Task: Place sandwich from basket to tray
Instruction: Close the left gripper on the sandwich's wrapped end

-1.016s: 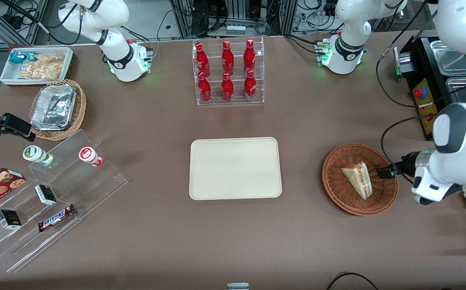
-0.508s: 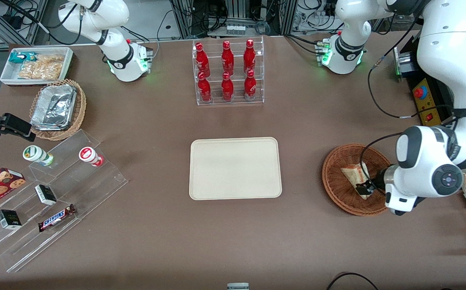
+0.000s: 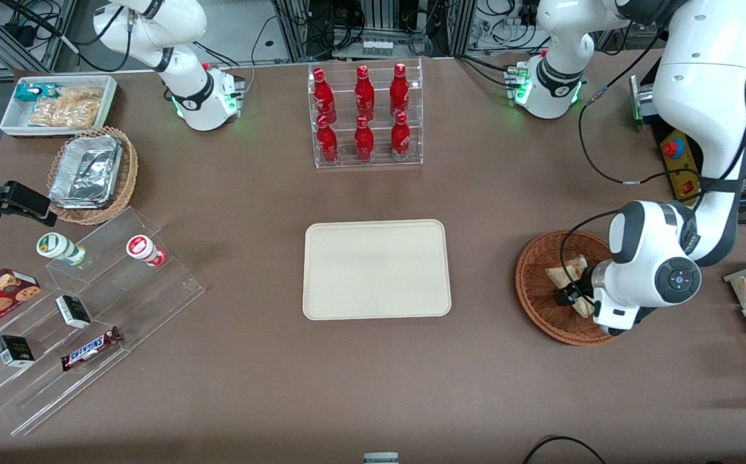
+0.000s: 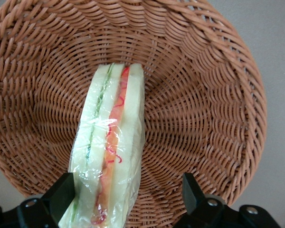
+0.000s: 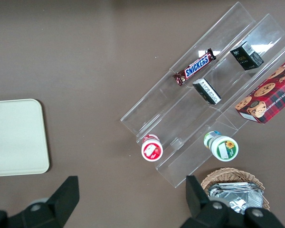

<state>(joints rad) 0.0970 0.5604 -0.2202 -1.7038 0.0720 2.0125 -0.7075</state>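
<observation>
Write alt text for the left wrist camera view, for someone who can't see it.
A clear-wrapped sandwich with green and red-orange filling lies in a round woven wicker basket. The open gripper hovers over it, one finger against the sandwich's edge, the other apart from it.

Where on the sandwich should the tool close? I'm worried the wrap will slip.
Judging by its pose, grip across the two bread faces of the sandwich, coming from above. It stands on edge in the basket, filling stripe upward. The tool is open, one finger beside one face, the other well clear.
</observation>
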